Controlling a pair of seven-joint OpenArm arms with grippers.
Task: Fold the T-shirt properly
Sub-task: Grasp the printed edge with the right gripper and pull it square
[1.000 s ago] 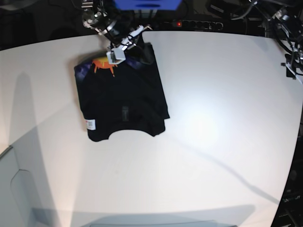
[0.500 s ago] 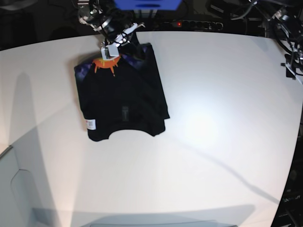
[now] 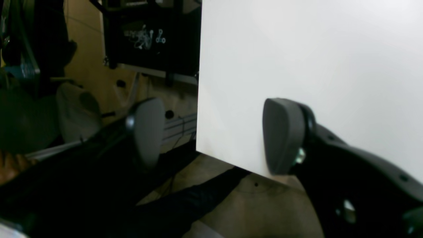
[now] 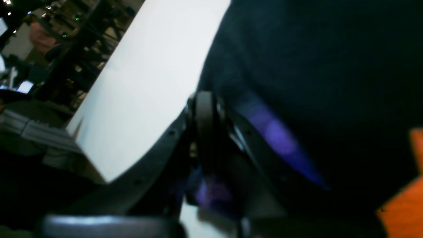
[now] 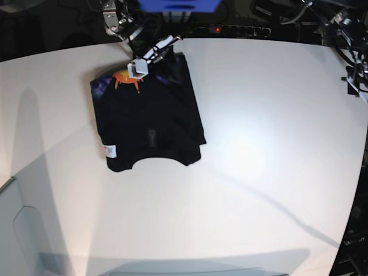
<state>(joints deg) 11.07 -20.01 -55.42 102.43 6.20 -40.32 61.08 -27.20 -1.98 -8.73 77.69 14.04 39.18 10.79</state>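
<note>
The black T-shirt [image 5: 150, 118] lies folded into a rough rectangle at the table's back left. Its orange and purple print [image 5: 123, 79] shows at the top edge and a white label [image 5: 110, 150] at the lower left. My right gripper [image 5: 140, 64] hovers at that top edge, beside the print. In the right wrist view its fingers [image 4: 205, 129] are pressed together, shut, over the T-shirt [image 4: 314, 66]; I cannot tell whether cloth is pinched. My left gripper [image 3: 216, 134] stands open and empty over the white table's corner [image 3: 231, 155], far from the shirt.
The white table [image 5: 259, 161] spreads to the right of and in front of the shirt. A pale grey box [image 5: 14, 230] sits at the front left. Dark equipment and a red light [image 5: 216, 29] line the back edge. The left arm's parts [image 5: 352, 77] sit at the right edge.
My right gripper drifted slightly left and back, then returned right along the shirt's top edge, staying shut. The shirt and left gripper look the same.
</note>
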